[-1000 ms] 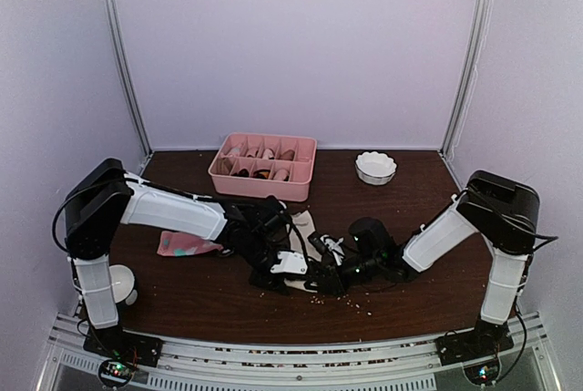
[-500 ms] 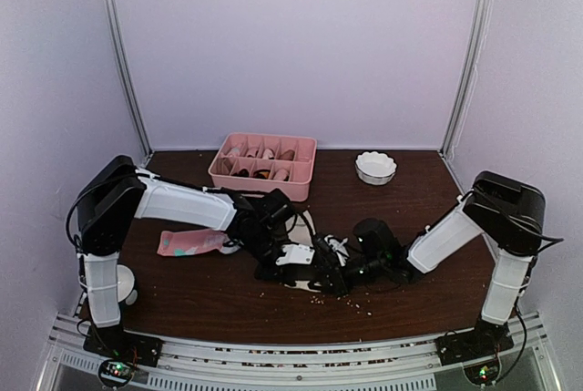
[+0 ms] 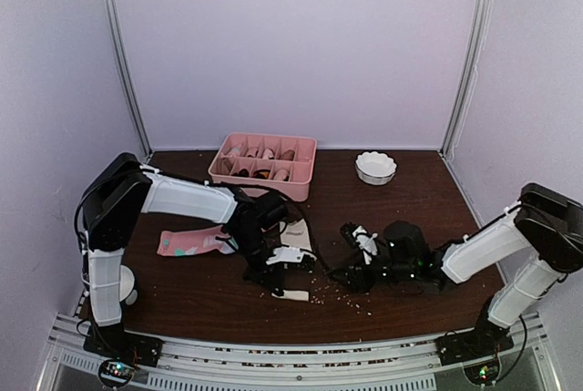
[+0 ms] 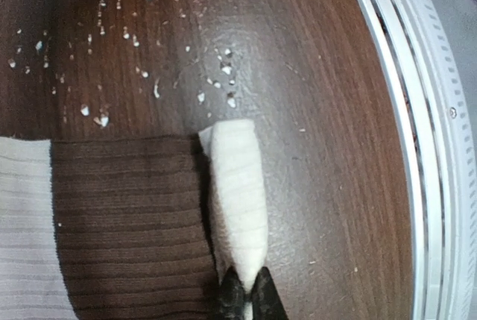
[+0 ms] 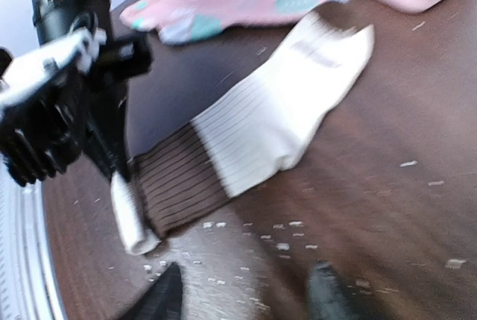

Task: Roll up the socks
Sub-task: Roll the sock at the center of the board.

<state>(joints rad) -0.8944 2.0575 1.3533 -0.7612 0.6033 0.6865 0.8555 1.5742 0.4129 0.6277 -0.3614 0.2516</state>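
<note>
The cream sock [image 3: 299,231] lies near the middle of the table [image 3: 182,304], its pale tip showing at the near side just under the left gripper [image 3: 279,287]. The pink sock [image 3: 189,242] lies flat to its left, partly behind the left arm. That arm reaches from its base at the left across the table, its wrist bent steeply down over the cream sock. The right arm stretches low and leftward, and the right gripper [image 3: 349,260] hovers just right of the cream sock, apart from it. A pink tray [image 3: 262,187] and a white bowl [image 3: 375,169] sit at the back.

In the left wrist view, the fingertips [image 4: 233,295] are pinched together on a narrow cream fold beside the sock's brown ribbed end [image 4: 127,223]. Crumbs [image 4: 223,68] dot the wood beyond.

In the right wrist view, its fingers [image 5: 165,297] stand well apart with nothing between them, low above the table. Ahead, the cream sock lies diagonally, its brown end nearest, with the left gripper clamped on the fold there. The pink sock lies beyond, by the tray.
</note>
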